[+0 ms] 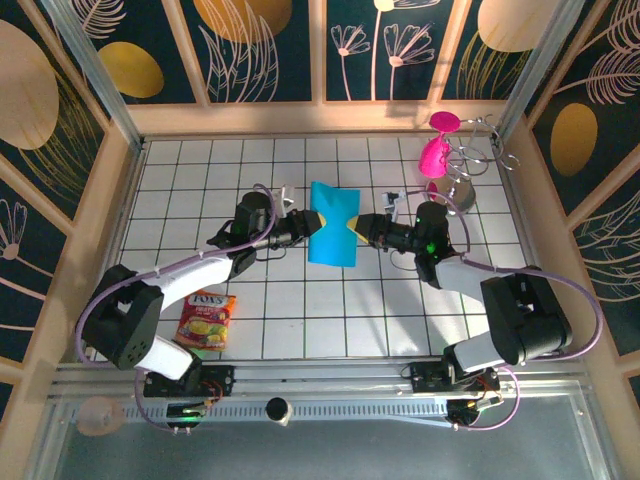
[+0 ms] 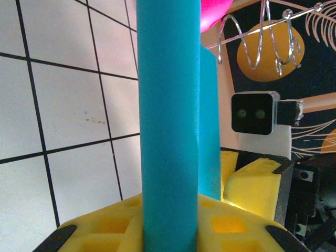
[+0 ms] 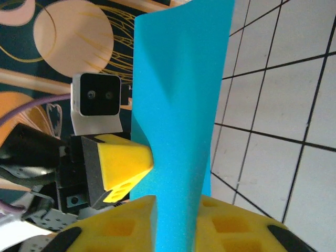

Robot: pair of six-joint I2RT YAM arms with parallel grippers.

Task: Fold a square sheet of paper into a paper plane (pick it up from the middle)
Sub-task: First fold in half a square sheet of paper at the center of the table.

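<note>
My arms reach inward, wrists facing each other; my left gripper (image 1: 307, 222) and right gripper (image 1: 362, 228) each pinch an opposite edge of the turquoise sheet of paper (image 1: 333, 240)

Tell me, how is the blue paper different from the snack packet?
The blue paper is plain turquoise; the snack packet is red and yellow with printing on it. The blue paper is held up over the table, pinched at its middle by the left gripper and the right gripper; the snack packet lies on the table beside the left arm, with nothing touching it. Both look thin.
</note>
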